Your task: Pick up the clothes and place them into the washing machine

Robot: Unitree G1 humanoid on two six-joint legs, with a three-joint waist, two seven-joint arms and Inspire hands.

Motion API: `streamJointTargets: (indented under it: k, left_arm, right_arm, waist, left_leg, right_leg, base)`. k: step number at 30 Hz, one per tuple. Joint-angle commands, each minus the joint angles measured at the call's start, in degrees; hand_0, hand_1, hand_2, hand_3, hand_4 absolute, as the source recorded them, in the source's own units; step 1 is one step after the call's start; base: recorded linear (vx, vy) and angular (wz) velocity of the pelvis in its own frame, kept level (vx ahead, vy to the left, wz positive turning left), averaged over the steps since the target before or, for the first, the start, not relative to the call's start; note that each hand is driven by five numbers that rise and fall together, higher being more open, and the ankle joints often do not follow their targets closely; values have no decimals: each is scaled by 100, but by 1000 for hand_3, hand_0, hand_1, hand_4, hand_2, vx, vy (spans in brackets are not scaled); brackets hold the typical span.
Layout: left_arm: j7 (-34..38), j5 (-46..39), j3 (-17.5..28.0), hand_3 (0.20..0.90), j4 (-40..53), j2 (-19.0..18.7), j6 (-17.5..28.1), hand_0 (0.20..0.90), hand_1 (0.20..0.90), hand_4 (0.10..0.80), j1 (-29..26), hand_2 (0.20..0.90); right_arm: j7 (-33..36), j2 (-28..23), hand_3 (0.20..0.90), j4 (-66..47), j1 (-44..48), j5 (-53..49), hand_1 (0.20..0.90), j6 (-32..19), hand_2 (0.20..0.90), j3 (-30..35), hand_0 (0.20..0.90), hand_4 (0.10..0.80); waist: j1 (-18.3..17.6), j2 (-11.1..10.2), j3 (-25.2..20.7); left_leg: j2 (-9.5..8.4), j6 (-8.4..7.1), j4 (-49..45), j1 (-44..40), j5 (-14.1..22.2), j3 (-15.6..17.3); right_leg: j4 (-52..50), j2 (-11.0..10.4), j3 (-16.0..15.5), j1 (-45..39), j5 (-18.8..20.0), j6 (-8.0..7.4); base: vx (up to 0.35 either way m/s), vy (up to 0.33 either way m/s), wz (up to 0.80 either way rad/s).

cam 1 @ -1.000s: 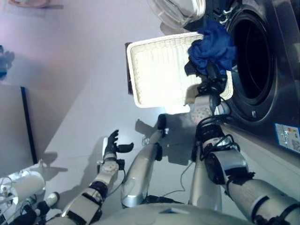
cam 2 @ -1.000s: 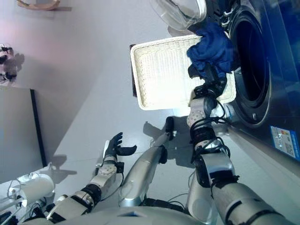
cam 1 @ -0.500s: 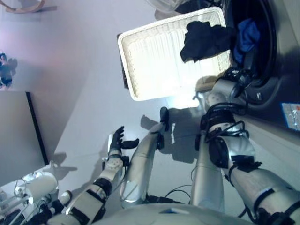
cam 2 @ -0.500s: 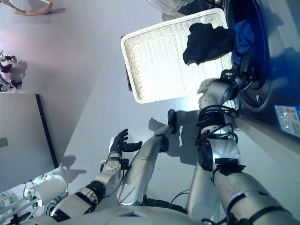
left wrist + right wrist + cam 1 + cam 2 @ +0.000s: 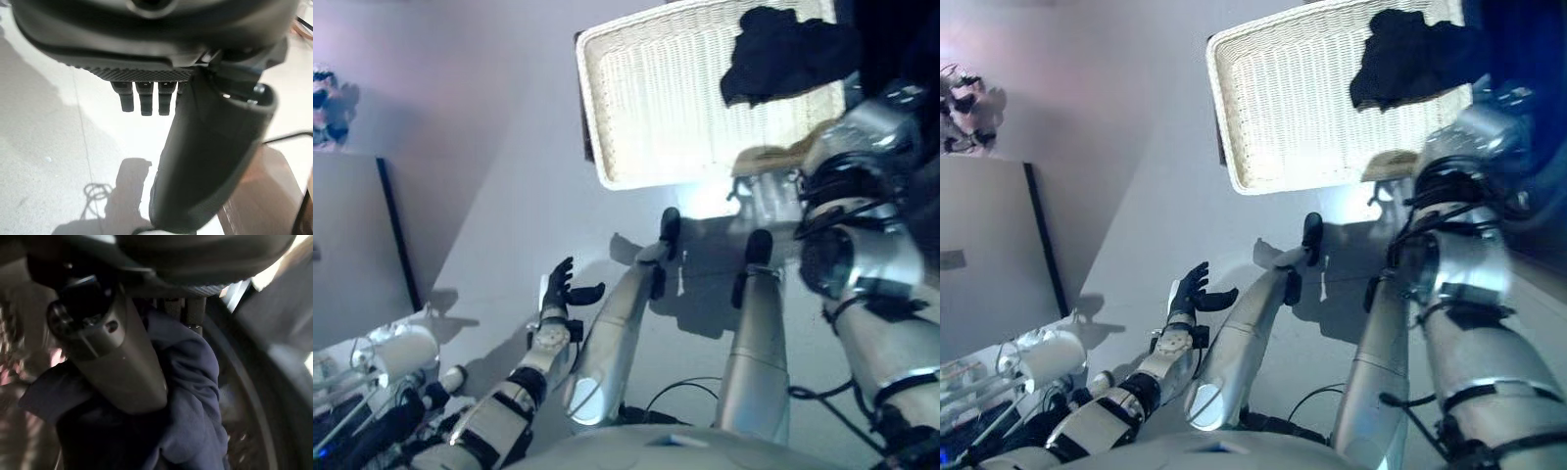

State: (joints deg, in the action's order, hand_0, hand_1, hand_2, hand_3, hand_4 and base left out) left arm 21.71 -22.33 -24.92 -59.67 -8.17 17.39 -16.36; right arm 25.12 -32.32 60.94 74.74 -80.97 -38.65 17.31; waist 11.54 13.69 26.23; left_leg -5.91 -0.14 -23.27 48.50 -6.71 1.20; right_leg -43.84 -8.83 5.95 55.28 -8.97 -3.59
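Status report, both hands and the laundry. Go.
Right hand shut on blue garment at the washer drum. Left hand open, idle, low. Black garment waits in white basket. Nothing blocking.

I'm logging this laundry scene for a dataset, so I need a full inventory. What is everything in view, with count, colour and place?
Basket: one, white wicker, on the floor ahead.
Dark garment: one, black, draped over the basket's right end.
Blue garment: one, navy, in the right robot hand's grasp at the washing machine's opening.
Washing machine: one, dark, at right.
Left robot hand: dark, open, idle above the floor.
Right robot hand: dark, holding the blue garment.
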Motion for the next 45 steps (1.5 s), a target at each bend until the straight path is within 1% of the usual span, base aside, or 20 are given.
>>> streamJointTargets:
  k: [1, 5, 8, 9, 12, 13, 14, 15, 16, 17, 19, 22, 25, 29, 30, 33, 34, 37, 40, 45]
  left_arm:
    - [238, 175, 46, 900, -226, -339, 303, 900, 900, 800, 182, 900]
    - [237, 293, 38, 900, -8, -303, 388, 900, 900, 800, 403, 900]
    - [243, 336, -3, 900, 20, -253, 376, 900, 900, 800, 509, 900]
    - [211, 381, -4, 900, 3, -262, 355, 900, 900, 800, 565, 900]
    - [259, 406, 35, 900, -25, -217, 330, 900, 900, 800, 570, 900]
    - [263, 405, 43, 900, -17, -197, 335, 900, 900, 800, 569, 900]
    - [269, 403, 35, 900, 6, -190, 338, 900, 900, 800, 552, 900]
    - [264, 399, 13, 900, 29, -183, 343, 900, 900, 800, 570, 900]
    - [283, 409, 27, 900, 54, -203, 349, 900, 900, 800, 576, 900]
    - [319, 445, 28, 900, 95, -195, 365, 900, 900, 800, 573, 900]
    - [385, 532, 52, 900, 178, -219, 368, 900, 900, 800, 597, 900]
    - [511, 628, 102, 900, 297, -223, 391, 900, 900, 800, 616, 900]
    - [555, 587, 153, 900, 344, -213, 406, 900, 900, 800, 638, 900]
    - [552, 530, 164, 900, 315, -202, 403, 900, 900, 800, 601, 900]
    - [541, 516, 152, 900, 303, -182, 399, 900, 900, 800, 576, 900]
    - [475, 421, 133, 900, 176, -116, 349, 900, 900, 800, 520, 900]
    - [431, 390, 110, 900, 141, -90, 337, 900, 900, 800, 510, 900]
    - [308, 239, 142, 900, 56, -83, 303, 900, 900, 800, 505, 900]
    - [203, 174, 146, 900, -74, -65, 286, 900, 900, 800, 504, 900]
    - [31, 203, 195, 900, -191, -56, 232, 900, 900, 800, 563, 900]
  right_arm:
    - [-67, -1173, 300, -50, 495, 833, 300, 95, 300, -864, 300, 400]
    - [63, -2133, 300, 100, 878, 1311, 300, 364, 300, -1420, 300, 400]
    - [146, -2368, 300, 69, 976, 1483, 300, 411, 300, -1611, 300, 400]
    - [259, -2490, 300, 144, 994, 1763, 300, 516, 300, -1799, 300, 400]
    - [430, -2537, 300, 206, 984, 2120, 300, 645, 300, -1965, 300, 400]
    - [511, -2506, 333, 204, 954, 2204, 333, 671, 333, -1949, 333, 422]
    - [615, -2479, 900, 243, 922, 2273, 900, 674, 900, -1930, 900, 800]
    - [733, -2477, 900, 267, 925, 2386, 900, 704, 900, -1912, 900, 800]
    - [993, -2553, 900, 338, 936, 2768, 900, 795, 900, -1981, 900, 800]
    - [1255, -2567, 900, 291, 964, 3056, 900, 829, 900, -2026, 900, 800]
    - [1709, -2665, 900, 318, 942, 3831, 900, 1206, 900, -2224, 900, 800]
    - [1803, -2565, 900, 124, 857, 4003, 900, 1282, 900, -2277, 900, 800]
    - [1748, -2431, 900, 5, 721, 3803, 900, 1178, 900, -2125, 900, 800]
    - [1589, -2229, 900, -33, 634, 3498, 900, 1041, 900, -1974, 900, 800]
    - [1479, -2116, 900, -59, 594, 3239, 900, 913, 900, -1871, 900, 800]
    - [810, -1689, 900, -166, 442, 2099, 900, 571, 900, -1477, 900, 800]
    - [628, -1470, 900, -261, 361, 1749, 900, 423, 900, -1301, 900, 800]
    - [152, -964, 900, -304, 147, 1023, 900, 295, 900, -951, 900, 800]
    - [-144, -526, 900, -309, -41, 741, 900, 323, 900, -820, 900, 800]
    - [-523, 59, 900, -295, -682, 726, 900, 517, 900, -713, 900, 800]
  waist:
    - [222, 298, -785]
    - [473, 540, -1109]
    - [539, 622, -1226]
    - [572, 633, -1296]
    - [577, 668, -1324]
    - [578, 682, -1331]
    - [584, 697, -1335]
    - [592, 707, -1349]
    - [594, 699, -1367]
    - [609, 753, -1340]
    - [605, 745, -1340]
    - [575, 760, -1302]
    - [560, 750, -1304]
    - [551, 729, -1293]
    - [548, 730, -1283]
    - [536, 717, -1256]
    - [517, 724, -1241]
    - [496, 732, -1216]
    - [504, 717, -1207]
    - [446, 556, -1207]
  left_leg:
    - [-275, 16, -121, 170, 619, 59]
    - [-468, -46, 195, 40, 503, 51]
    - [-519, -56, 303, 12, 459, 51]
    - [-550, -55, 371, -22, 461, 66]
    - [-582, -43, 456, -56, 451, 82]
    - [-580, -36, 487, -74, 456, 105]
    - [-576, -26, 519, -83, 454, 114]
    - [-578, -16, 543, -86, 446, 111]
    - [-581, -11, 581, -98, 440, 110]
    - [-552, 23, 642, -64, 303, 151]
    - [-540, 28, 709, -94, 271, 157]
    - [-548, 28, 786, -157, 257, 166]
    - [-561, 26, 846, -219, 238, 163]
    - [-544, 22, 936, -275, 182, 137]
    - [-538, 27, 965, -292, 180, 122]
    - [-529, 8, 1026, -363, 133, 122]
    - [-537, 16, 1040, -381, 141, 111]
    - [-552, -10, 1046, -476, 118, 115]
    - [-531, 6, 1111, -635, 125, 105]
    - [-460, 6, 1185, -994, 149, 69]
  right_leg:
    - [321, -34, 2, -204, -70, 149]
    - [264, -279, 59, -177, -201, 123]
    - [307, -329, 68, -178, -224, 117]
    - [363, -373, 87, -197, -230, 103]
    - [471, -390, 100, -236, -193, 87]
    - [529, -414, 99, -250, -169, 78]
    - [568, -425, 99, -252, -150, 68]
    - [597, -428, 105, -255, -131, 62]
    - [630, -430, 111, -263, -113, 53]
    - [690, -421, 83, -216, 36, 60]
    - [776, -427, 65, -274, 76, 56]
    - [852, -419, 62, -352, 100, 46]
    - [904, -407, 61, -390, 137, 42]
    - [996, -354, 75, -451, 201, 44]
    - [1015, -340, 81, -471, 205, 44]
    - [1074, -285, 100, -525, 233, 44]
    - [1110, -262, 117, -568, 231, 38]
    - [1188, -241, 108, -722, 279, 30]
    - [1292, -214, 88, -908, 316, 17]
    - [1608, -169, -38, -1436, 388, 5]
  base:
    - [100, 80, 43]
    - [128, 67, 43]
    - [133, 53, 25]
    - [135, 54, 4]
    - [128, 51, 3]
    - [136, 67, 1]
    - [90, 47, 1]
    - [85, 49, -2]
    - [-29, 63, -5]
    - [-38, 58, -6]
    - [0, 27, -4]
    - [42, 16, -9]
    - [39, 16, -8]
    - [8, 4, -2]
    - [0, 0, 0]
    - [12, 2, -3]
    - [11, 6, -5]
    - [12, 8, -9]
    - [5, -8, -8]
    - [12, -36, -5]
